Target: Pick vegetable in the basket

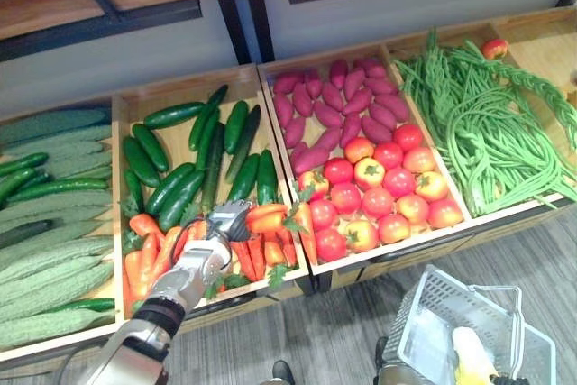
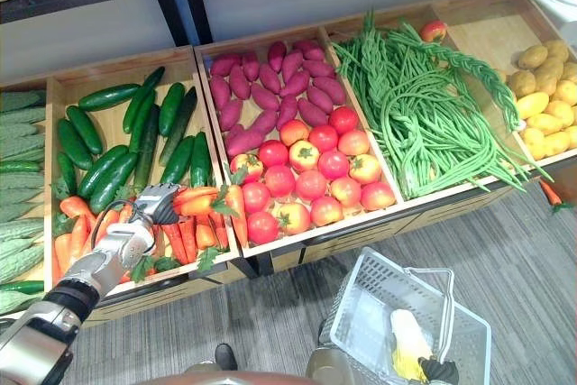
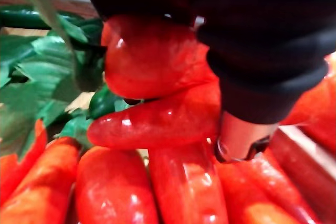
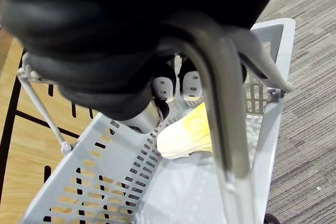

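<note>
The left hand (image 1: 224,227) is sunk among the carrots (image 2: 194,233), and whether it has hold of one cannot be told. In its wrist view the dark cover hides most of it. The right hand (image 4: 164,86) curls round the handle (image 4: 223,103), its palm hidden under its cover. The basket (image 1: 424,313) is cut off by the lower edge. The yellow vegetable (image 2: 406,335) inside is partly behind the handle — its kind is unclear. The ridged green gourds (image 1: 45,268) and the potatoes (image 2: 541,96) run off the sides.
</note>
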`<state>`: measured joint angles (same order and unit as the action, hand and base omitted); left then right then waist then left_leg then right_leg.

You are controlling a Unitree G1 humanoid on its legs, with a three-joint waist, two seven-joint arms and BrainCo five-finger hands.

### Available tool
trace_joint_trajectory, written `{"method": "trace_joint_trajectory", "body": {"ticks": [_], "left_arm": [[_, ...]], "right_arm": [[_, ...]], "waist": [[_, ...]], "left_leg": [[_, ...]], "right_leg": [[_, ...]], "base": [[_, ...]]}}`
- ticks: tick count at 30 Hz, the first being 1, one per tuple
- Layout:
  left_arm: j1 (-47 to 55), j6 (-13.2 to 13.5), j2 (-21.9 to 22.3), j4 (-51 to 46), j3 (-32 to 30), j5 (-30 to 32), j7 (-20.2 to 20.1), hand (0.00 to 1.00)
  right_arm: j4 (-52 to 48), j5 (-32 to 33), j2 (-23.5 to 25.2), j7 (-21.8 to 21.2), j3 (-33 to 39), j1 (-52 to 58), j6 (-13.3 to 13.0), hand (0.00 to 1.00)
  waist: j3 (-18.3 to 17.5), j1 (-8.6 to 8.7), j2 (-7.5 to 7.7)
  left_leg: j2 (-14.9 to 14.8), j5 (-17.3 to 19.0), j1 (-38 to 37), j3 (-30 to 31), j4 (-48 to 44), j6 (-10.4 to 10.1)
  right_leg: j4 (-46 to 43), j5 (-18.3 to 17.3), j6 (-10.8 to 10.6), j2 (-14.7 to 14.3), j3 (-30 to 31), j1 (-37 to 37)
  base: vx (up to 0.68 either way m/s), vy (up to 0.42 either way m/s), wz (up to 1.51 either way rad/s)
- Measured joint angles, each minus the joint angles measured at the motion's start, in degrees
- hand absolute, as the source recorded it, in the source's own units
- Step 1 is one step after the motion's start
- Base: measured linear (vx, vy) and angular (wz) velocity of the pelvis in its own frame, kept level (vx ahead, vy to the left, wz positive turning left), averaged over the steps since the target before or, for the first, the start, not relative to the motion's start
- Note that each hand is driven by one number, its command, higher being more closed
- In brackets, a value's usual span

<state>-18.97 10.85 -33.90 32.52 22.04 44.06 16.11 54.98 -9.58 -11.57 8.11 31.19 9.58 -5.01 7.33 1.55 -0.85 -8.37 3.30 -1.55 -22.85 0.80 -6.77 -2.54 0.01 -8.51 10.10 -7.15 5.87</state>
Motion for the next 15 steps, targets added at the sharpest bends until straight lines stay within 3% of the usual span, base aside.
{"method": "trace_joint_trajectory", "body": {"ticks": [6, 11, 15], "left_arm": [[5.74, 2.74, -5.23, -17.23, 0.44, -0.07, -0.34, 1.00], [6.53, 7.68, -7.14, -28.89, 4.88, -1.01, -1.21, 1.00], [6.55, 11.28, -8.07, -33.87, 8.75, -3.41, -2.38, 1.00]], "right_arm": [[-0.04, -3.65, -2.71, 0.74, 2.12, 0.18, 0.05, 1.00], [-1.40, -6.65, -8.38, 0.21, 1.52, -0.92, -0.05, 1.00], [-12.11, -9.83, -16.94, -1.96, -10.52, -0.22, -1.05, 1.00]], "waist": [[-0.88, -0.15, -0.34], [-1.99, -0.18, -0.49], [-2.79, 0.41, -0.27]], "left_leg": [[0.30, -0.01, -1.13, -0.25, 0.27, 0.01], [0.71, 0.79, -3.91, -5.23, 1.04, -0.04], [-0.10, 3.69, -6.02, -13.98, -1.45, -0.77]], "right_leg": [[0.26, 0.47, 0.03, 0.11, 0.37, -0.80], [0.94, 1.38, -0.42, -0.88, 5.98, -0.86], [1.60, 3.25, -0.51, -3.22, 15.13, 1.45]], "base": [[0.00, 0.002, -0.02], [-0.05, 0.014, -0.48], [-0.06, -0.006, -1.11]]}}
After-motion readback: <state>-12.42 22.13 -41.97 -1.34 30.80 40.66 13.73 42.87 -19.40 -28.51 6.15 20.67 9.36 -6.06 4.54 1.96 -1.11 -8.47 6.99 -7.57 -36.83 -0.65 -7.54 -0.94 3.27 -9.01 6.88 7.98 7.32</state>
